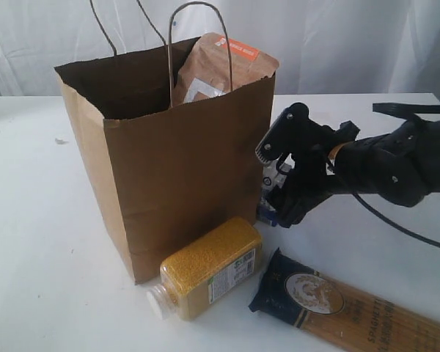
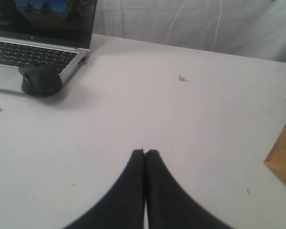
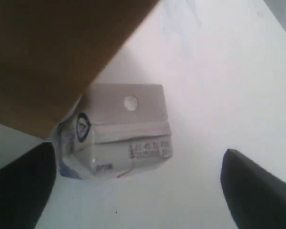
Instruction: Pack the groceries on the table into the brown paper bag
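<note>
The brown paper bag stands upright on the white table, and the brown pouch with orange label pokes out of its top. Beside the bag's right wall sits the small white-blue carton, partly hidden in the exterior view. My right gripper hovers open over the carton, one finger on either side and neither touching it. In front of the bag lie the yellow-grain bottle and the spaghetti pack. My left gripper is shut on nothing above bare table. The jar and the can are out of view.
A laptop and a black mouse lie on the table in the left wrist view, with a corner of the bag at that view's edge. The bag wall stands close against the carton.
</note>
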You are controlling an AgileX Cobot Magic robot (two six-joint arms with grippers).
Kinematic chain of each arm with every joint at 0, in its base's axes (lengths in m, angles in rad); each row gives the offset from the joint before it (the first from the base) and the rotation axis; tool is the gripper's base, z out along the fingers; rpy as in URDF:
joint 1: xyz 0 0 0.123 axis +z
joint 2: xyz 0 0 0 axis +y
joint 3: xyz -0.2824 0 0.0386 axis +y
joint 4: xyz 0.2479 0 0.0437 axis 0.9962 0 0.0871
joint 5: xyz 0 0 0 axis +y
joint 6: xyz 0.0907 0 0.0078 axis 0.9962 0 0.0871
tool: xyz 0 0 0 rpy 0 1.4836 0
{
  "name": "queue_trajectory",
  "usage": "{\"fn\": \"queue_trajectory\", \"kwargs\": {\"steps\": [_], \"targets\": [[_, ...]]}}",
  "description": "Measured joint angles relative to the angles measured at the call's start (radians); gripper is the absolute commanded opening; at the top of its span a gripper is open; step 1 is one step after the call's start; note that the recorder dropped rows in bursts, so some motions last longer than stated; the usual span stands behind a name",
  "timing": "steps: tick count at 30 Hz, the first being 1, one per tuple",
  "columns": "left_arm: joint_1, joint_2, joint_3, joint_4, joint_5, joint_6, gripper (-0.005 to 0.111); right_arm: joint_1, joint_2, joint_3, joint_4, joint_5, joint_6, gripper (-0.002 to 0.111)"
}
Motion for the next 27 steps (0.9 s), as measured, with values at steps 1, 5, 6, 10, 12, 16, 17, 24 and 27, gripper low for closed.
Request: {"fn": "queue_trajectory", "kwargs": {"steps": [1,5,6,10,12,16,17,24,27], "targets": [[0.0,0.0,0.0,0.0,0.0,0.0,0.0,0.0,0.009,-0.008,-0.004,0.0,-0.007,0.086],[0.0,0.0,0.0,0.0,0.0,0.0,0.0,0.0,0.035,-0.026,-0.006,0.009,-0.027,0.086],[0.0,0.0,0.0,0.0,0.0,0.0,0.0,0.0,0.044,-0.028,-0.006,0.01,-0.034,0.086],[0.0,0.0,0.0,0.0,0.0,0.0,0.0,0.0,0.07,-0.032,-0.01,0.012,-0.048,0.084],[0.0,0.0,0.0,0.0,0.0,0.0,0.0,0.0,0.074,-0.032,-0.01,0.012,-0.052,0.072],[0.0,0.0,0.0,0.0,0.0,0.0,0.0,0.0,0.074,-0.032,-0.01,0.01,-0.054,0.044],[0.0,0.0,0.0,0.0,0.0,0.0,0.0,0.0,0.074,-0.032,-0.01,0.01,-0.054,0.038],[0.0,0.0,0.0,0.0,0.0,0.0,0.0,0.0,0.05,-0.035,-0.007,0.106,-0.047,0.012],[0.0,0.0,0.0,0.0,0.0,0.0,0.0,0.0,0.013,-0.034,-0.007,0.194,-0.025,0.008]]}}
